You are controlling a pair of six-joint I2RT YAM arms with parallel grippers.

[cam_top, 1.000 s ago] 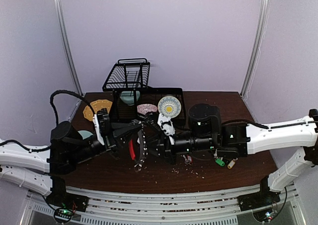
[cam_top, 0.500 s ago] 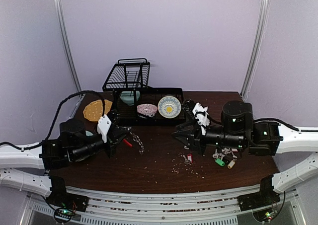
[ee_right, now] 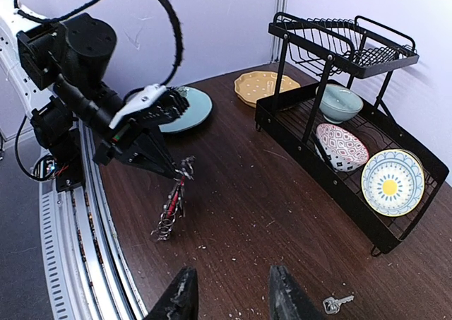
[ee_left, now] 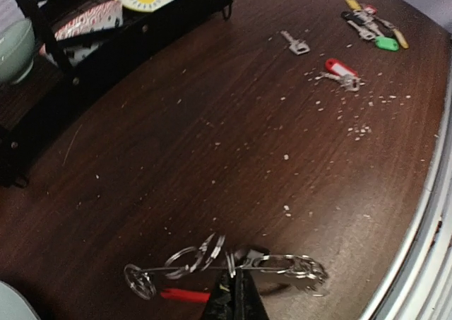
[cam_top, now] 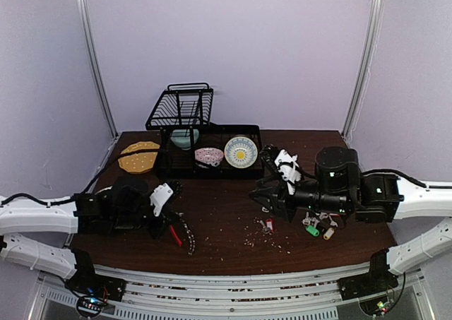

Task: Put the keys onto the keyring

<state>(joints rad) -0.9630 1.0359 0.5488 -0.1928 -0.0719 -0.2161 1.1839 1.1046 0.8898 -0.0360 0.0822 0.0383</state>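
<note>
Left gripper [cam_top: 168, 220] sits low at the near left of the dark brown wooden table [cam_top: 219, 193]. Its jaws are pinched tight on the keyring [cam_top: 182, 234], a hoop with one red arc and the rest grey metal, fringed with small silver split rings. In the left wrist view, the fingertips [ee_left: 233, 300] clamp the hoop mid-span. The red arc is to one side and the split rings [ee_left: 212, 253] fan out on the other. The keyring hangs from the tips, its low end at or just above the tabletop; I can't tell if it touches.

Right gripper [cam_top: 256, 196] hovers over mid-table. Its two black fingers [ee_right: 182, 299] are moderately apart with nothing between them.

The keys are all on the table, well apart from the keyring. A bunch of small silver tagged keys [cam_top: 318, 228] with green, yellow and black tags lies at the right, under the right arm. A red-tagged key [ee_left: 339, 69] lies nearer the centre, with a bare silver key [ee_right: 337, 304] just beside it. Pale crumbs [ee_left: 353, 126] are scattered around them.

A black wire dish rack [ee_right: 346, 122] at the back holds bowls and a plate. A round yellow plate [cam_top: 138, 157] lies left of it.
</note>
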